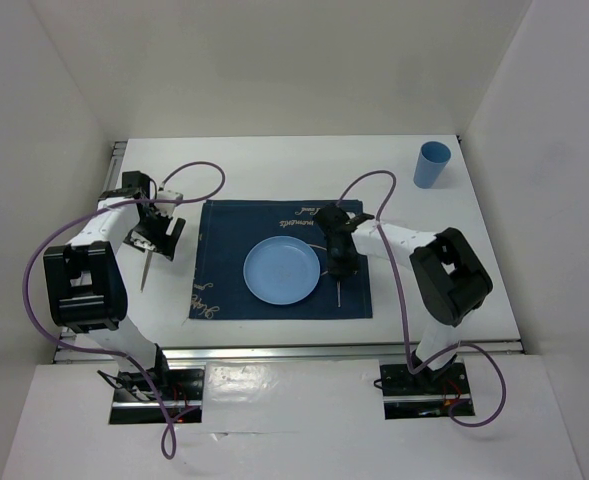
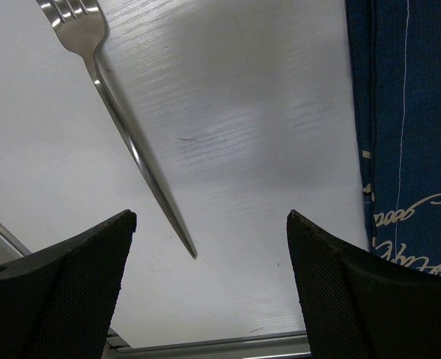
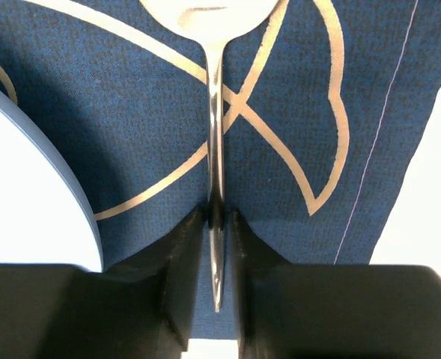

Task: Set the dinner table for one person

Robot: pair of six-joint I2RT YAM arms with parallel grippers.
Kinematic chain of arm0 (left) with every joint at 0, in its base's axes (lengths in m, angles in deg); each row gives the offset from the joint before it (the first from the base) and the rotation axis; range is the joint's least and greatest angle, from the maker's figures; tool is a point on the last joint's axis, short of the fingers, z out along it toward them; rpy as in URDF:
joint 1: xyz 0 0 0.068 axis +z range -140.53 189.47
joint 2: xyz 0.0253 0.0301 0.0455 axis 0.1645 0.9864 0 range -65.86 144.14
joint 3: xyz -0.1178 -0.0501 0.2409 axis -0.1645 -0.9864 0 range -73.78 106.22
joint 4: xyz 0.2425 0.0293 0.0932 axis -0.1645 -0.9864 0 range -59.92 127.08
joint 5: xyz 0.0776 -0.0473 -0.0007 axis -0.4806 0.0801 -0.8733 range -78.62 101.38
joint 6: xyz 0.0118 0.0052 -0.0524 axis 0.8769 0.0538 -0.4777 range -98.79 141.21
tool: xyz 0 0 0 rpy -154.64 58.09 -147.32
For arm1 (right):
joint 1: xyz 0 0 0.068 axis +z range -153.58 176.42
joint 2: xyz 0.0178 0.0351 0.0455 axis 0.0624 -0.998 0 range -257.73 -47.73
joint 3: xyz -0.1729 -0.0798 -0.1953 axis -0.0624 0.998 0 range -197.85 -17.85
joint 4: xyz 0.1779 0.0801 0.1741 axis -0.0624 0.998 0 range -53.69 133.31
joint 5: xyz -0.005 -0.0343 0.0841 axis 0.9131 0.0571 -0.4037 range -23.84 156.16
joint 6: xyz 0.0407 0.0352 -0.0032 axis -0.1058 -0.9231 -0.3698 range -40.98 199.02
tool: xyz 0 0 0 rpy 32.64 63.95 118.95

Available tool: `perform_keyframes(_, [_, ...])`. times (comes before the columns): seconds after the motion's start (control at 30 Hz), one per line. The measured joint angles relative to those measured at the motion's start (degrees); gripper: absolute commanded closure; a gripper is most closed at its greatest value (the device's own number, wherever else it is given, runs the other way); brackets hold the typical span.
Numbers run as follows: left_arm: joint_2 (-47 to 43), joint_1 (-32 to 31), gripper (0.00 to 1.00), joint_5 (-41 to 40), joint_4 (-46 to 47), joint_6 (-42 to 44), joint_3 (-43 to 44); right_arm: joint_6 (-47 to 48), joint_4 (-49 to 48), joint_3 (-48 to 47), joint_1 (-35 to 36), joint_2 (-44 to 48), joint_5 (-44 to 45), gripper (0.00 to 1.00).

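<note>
the white dinner table [image 1: 274, 170] lies under the blue placemat [image 1: 224, 260]. on the placemat's right part, the right gripper [image 3: 216, 224] pinches a spoon [image 3: 215, 112]. just left of the placemat, the left gripper [image 2: 210, 217] has its fingers spread near a fork [image 2: 130, 142].

2 arms, same build. Your left arm [image 1: 86, 285] and right arm [image 1: 450, 272] are white tube links between bulky black joint housings. 1 purple cable [image 1: 28, 295] loops loose along each arm. Each base [image 1: 139, 385] is a black block on a bright metal plate, and you'll see thin red-orange wiring [image 1: 170, 425] at the left one.

Left gripper [image 2: 211, 217]: 2 black wedge fingers [image 2: 63, 292], faces covered in fine dotted mesh.

Right gripper [image 3: 216, 217]: 2 black fingers, smoother, blocky bodies narrowing toward the tips.
</note>
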Motion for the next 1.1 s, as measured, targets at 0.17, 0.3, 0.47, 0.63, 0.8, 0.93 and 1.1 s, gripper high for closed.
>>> perform_keyframes(0.17, [0.0,0.0,0.11,0.02,0.02,0.0,0.0,-0.74,0.74,-0.31,-0.63,0.02,-0.92,0.45])
perform_keyframes(0.3, [-0.04,0.0,0.11,0.13,0.55,0.63,0.0,-1.11,3.08,-2.69,-1.53,1.31,-1.27,0.25])
perform_keyframes(0.47, [3.26,0.15,0.17,0.09,0.26,4.04,3.48,-1.25,3.21,-5.86,-2.01,7.37,-1.09,0.23])
perform_keyframes(0.63, [12.09,2.36,0.24,0.13,-1.09,4.63,11.52,-2.38,3.08,-6.93,-2.1,11.63,-1.11,0.23])
perform_keyframes(0.8, [15.04,4.52,0.27,0.13,-2.86,4.63,11.89,-3.1,2.99,-6.51,-2.34,15.26,-1.18,0.24])
perform_keyframes(0.93, [17.55,4.5,0.36,0.17,-4.66,4.42,13.42,-3.19,3.02,-6.4,-3.23,17.92,-0.9,0.24])
perform_keyframes(1.1, [19.1,4.5,0.56,0.55,-5.7,4.24,13.25,-3.3,3.06,-6.19,-4.42,21.35,0.09,0.24])
